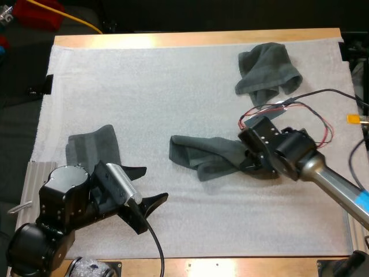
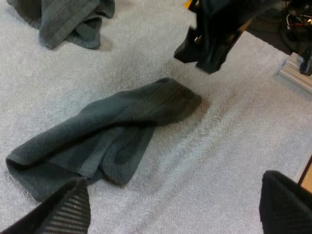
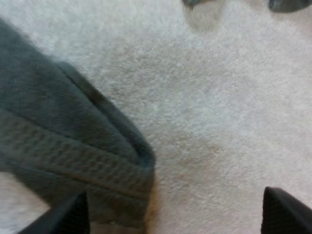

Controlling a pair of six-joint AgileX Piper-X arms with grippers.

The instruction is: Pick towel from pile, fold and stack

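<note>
Dark grey-green crumpled towel point(image 1: 207, 154) is lying mid-way along the white mat point(image 1: 173, 86); the right gripper point(image 3: 178, 213) is hovering spread-fingered over the towel's right end, and the left gripper point(image 1: 155, 183) is gaping, empty, near the mat's front edge.

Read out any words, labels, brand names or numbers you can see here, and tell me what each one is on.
None: there is no readable text.
The middle towel, the crumpled far towel, the towel by the left arm and the white mat are plain.
The left gripper and the right gripper carry no legible marking.
</note>
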